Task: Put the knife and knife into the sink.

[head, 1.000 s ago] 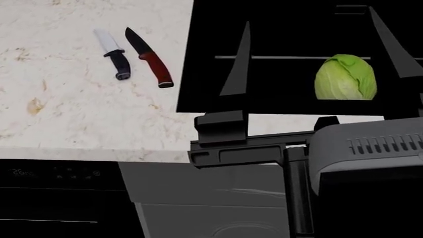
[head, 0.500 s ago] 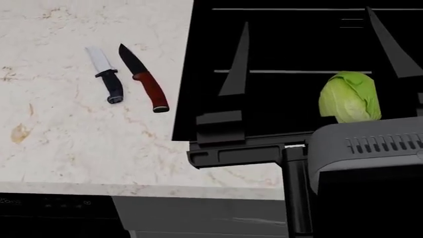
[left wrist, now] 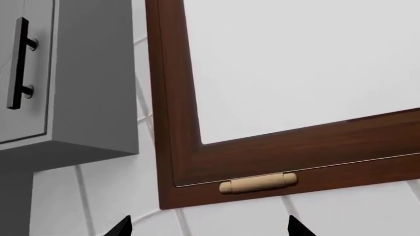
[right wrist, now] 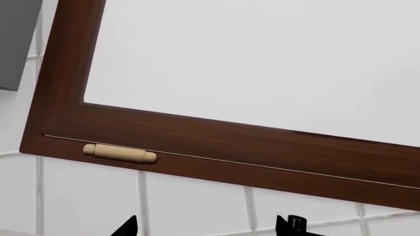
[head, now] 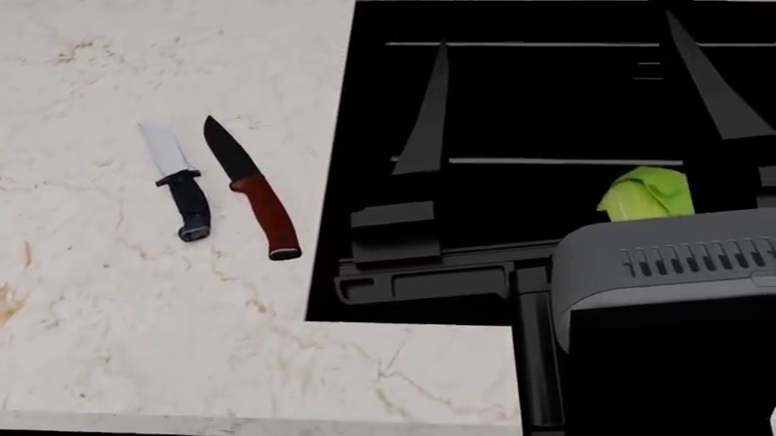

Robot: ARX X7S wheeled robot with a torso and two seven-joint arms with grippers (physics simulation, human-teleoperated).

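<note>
the pale marble counter (head: 145,345) carries the silver-bladed knife (head: 177,186) beside the red-handled knife (head: 251,198).

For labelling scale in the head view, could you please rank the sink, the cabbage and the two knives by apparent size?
1. sink, by far the largest.
2. red-handled knife.
3. navy-handled knife, slightly shorter.
The cabbage is partly hidden behind the robot's arm, so I cannot rank it reliably.

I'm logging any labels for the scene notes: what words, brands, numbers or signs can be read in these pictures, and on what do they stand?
None can be read.
The two knives, the marble counter, the sink and the cabbage carry no markings.
The wrist views show only a wooden window frame, tiles and a grey cabinet, all unlettered.
</note>
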